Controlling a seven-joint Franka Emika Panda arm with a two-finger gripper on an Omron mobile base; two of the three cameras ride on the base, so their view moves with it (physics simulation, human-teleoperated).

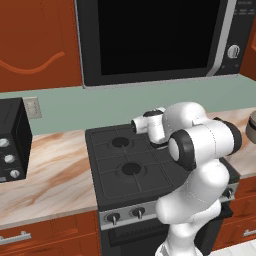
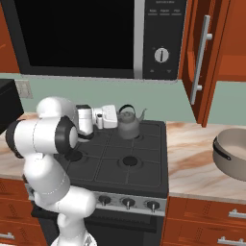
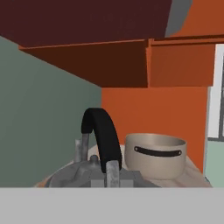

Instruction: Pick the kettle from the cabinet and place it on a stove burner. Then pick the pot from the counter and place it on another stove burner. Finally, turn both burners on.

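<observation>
The small grey kettle (image 2: 129, 125) stands upright over the back right burner of the black cooktop (image 2: 144, 168), its spout pointing right. My gripper (image 2: 118, 118) reaches in level from the left and is shut on the near end of its black arched handle (image 3: 104, 140), which rises at the bottom middle of the hand view. The wide beige pot (image 2: 234, 154) (image 3: 155, 155) (image 1: 251, 128) rests on the marble counter (image 2: 192, 158) right of the stove. The cabinet door (image 2: 204, 57) with its silver bar hangs open above it. Bare burners (image 1: 131, 168) (image 2: 130, 160) lie in front.
A black microwave (image 2: 81, 33) hangs over the stove. A black toaster oven (image 1: 12, 142) sits on the left counter. Knobs (image 2: 128, 203) line the stove's silver front. My own elbow (image 1: 200, 145) covers the right half of the cooktop in the left base view.
</observation>
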